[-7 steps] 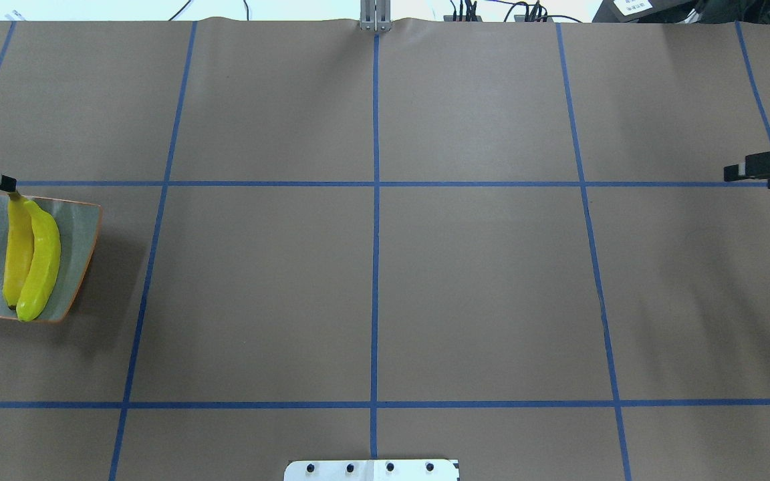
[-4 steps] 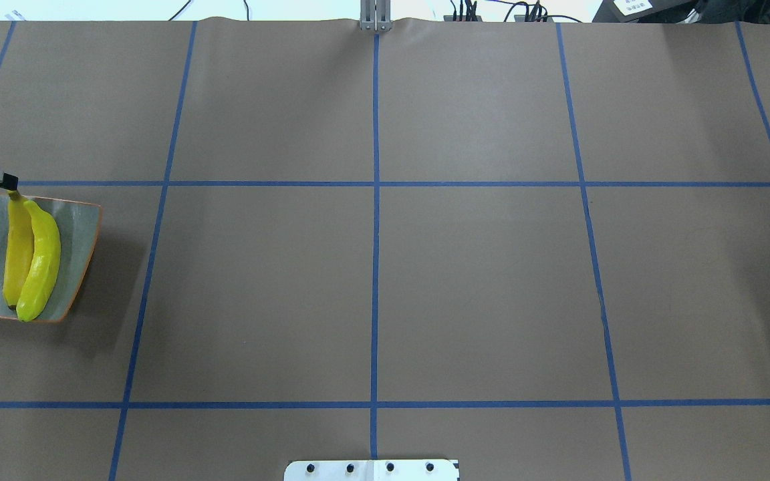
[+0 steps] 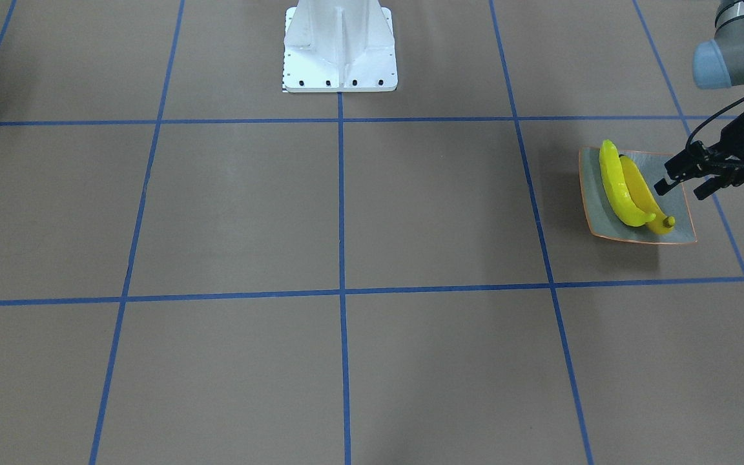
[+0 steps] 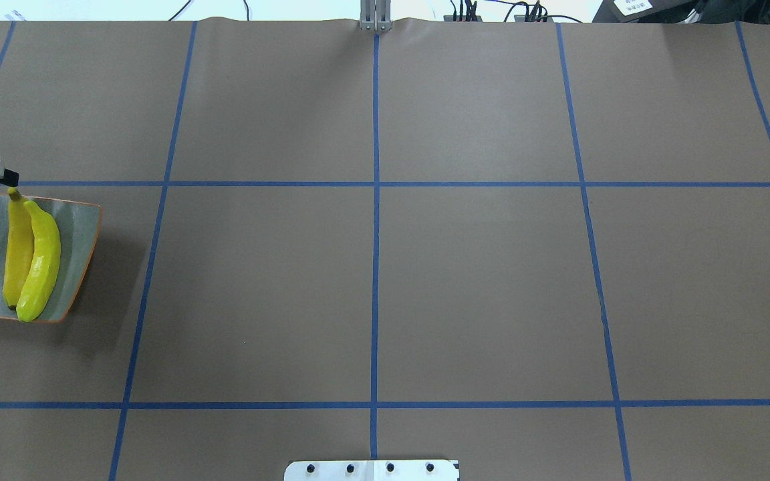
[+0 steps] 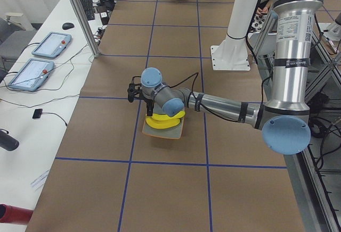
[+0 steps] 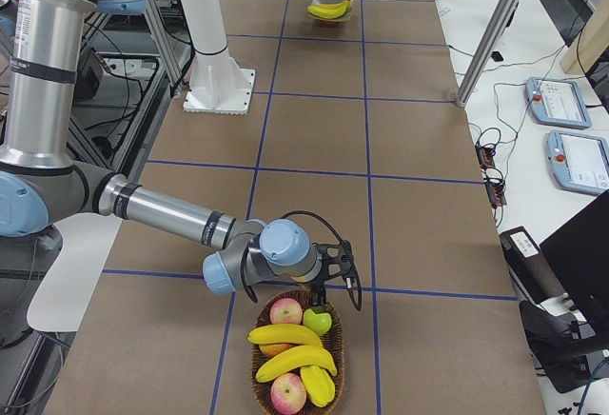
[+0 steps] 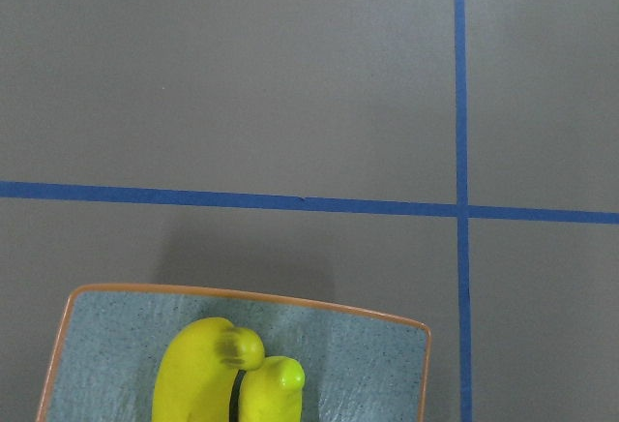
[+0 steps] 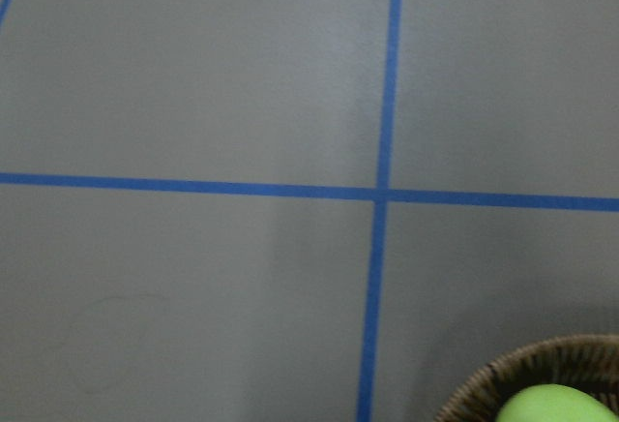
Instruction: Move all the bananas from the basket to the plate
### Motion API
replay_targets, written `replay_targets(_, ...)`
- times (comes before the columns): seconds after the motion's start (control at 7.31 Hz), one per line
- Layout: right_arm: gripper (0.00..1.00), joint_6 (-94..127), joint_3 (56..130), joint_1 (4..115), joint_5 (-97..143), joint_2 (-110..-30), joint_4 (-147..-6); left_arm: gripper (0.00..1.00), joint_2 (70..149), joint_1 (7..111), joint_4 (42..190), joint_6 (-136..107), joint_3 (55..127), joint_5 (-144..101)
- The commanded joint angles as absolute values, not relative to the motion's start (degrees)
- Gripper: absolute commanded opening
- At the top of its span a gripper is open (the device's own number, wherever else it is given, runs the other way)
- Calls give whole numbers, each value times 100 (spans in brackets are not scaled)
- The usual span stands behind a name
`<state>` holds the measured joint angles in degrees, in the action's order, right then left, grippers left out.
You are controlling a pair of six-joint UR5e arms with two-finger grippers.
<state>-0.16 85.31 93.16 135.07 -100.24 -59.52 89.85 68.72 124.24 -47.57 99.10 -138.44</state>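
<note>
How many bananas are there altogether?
4 for sure: two bananas side by side on the plate, two in the basket. A smaller yellow piece there may be a fifth; more could be hidden.

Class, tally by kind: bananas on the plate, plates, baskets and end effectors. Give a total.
Bananas on the plate: 2
Plates: 1
Baskets: 1, the basket
End effectors: 2, the left end effector and the right end effector
Total: 6
</note>
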Motion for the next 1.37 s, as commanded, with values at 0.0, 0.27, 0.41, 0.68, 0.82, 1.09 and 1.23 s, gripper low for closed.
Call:
replay_targets(0.0,100,-712,8543,9439,13342,-9860,-6907,100,8982,6873,12419,-4764,9923,-13808)
replay_targets(0.27,100,-546,8561,9422,12816,-10037,-7204,100,8956,6882,12428,-4764,9940,-13790)
replay_targets(0.41,100,-266,8578,9413,12806,-9994,-7564,100,8930,6882,12428,-4772,9984,-13781)
replay_targets(0.68,100,701,8482,9265,12884,-10002,-7576,100,8903,6891,12428,-4772,10063,-13781)
replay_targets(0.82,99,721,8421,9238,12928,-10028,-7576,100,8895,6891,12428,-4772,10063,-13781)
replay_targets(1.09,98,721,8297,9150,13043,-10037,-7567,100,8903,6891,12428,-4772,10063,-13781)
replay_targets(1.23,97,686,8210,9141,13052,-10046,-7550,100,8895,6882,12428,-4764,10063,-13781)
